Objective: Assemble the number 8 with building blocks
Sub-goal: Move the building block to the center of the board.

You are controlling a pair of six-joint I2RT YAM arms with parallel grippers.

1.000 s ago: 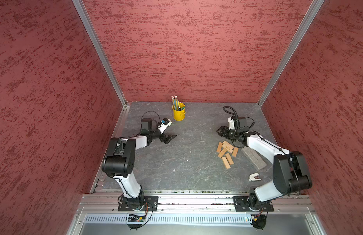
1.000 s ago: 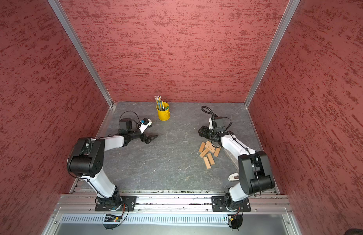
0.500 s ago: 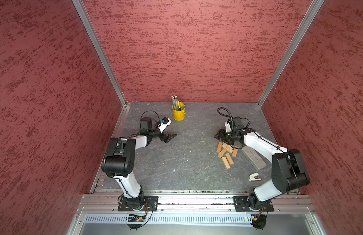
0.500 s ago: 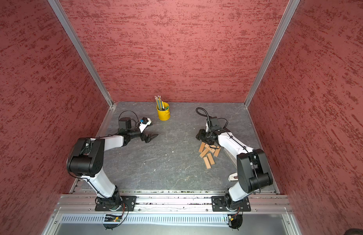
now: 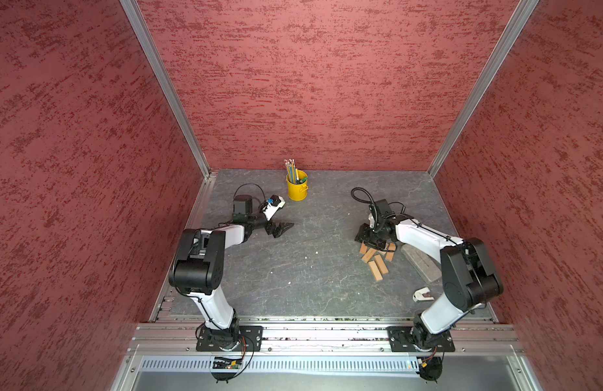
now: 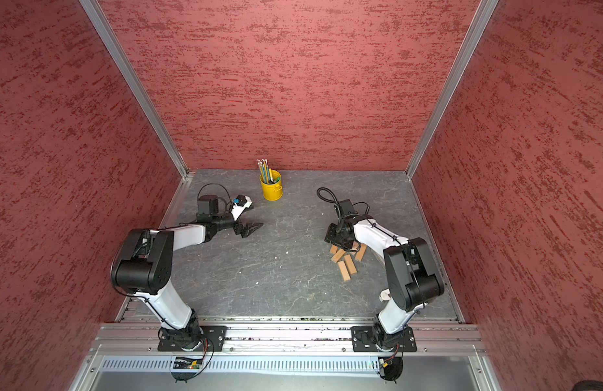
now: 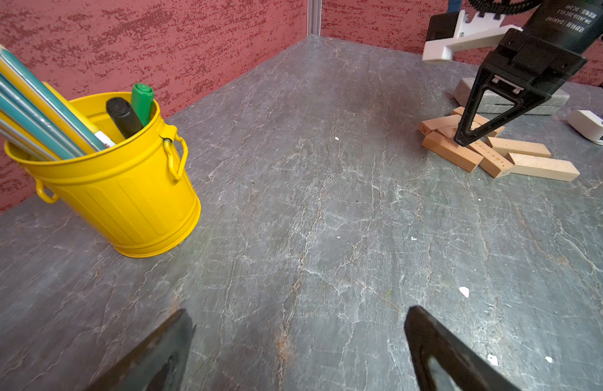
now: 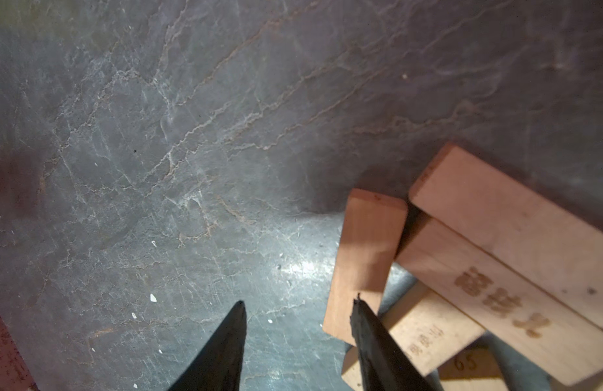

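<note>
Several tan wooden building blocks (image 5: 378, 262) (image 6: 347, 262) lie in a loose heap on the grey floor at the right, some leaning on others. They form no figure; the number 8 is not in view. My right gripper (image 5: 371, 241) (image 8: 299, 301) points down at the heap's far edge with its jaws partly apart. One fingertip (image 8: 362, 311) is over the end of a block (image 8: 361, 257), the other over bare floor. Nothing is gripped. In the left wrist view its tips (image 7: 464, 139) touch down among the blocks (image 7: 496, 154). My left gripper (image 5: 281, 228) (image 7: 300, 321) rests open and empty at the left.
A yellow bucket (image 5: 296, 190) (image 7: 124, 189) with pencils and markers stands at the back middle. A grey flat slab (image 5: 422, 267) (image 7: 510, 101) lies right of the heap, under my right arm. A small white object (image 5: 422, 294) sits near the front right. Red walls enclose three sides.
My right gripper has come forward and down from behind the heap onto its far edge, and its jaws have narrowed. The left arm has not moved.
</note>
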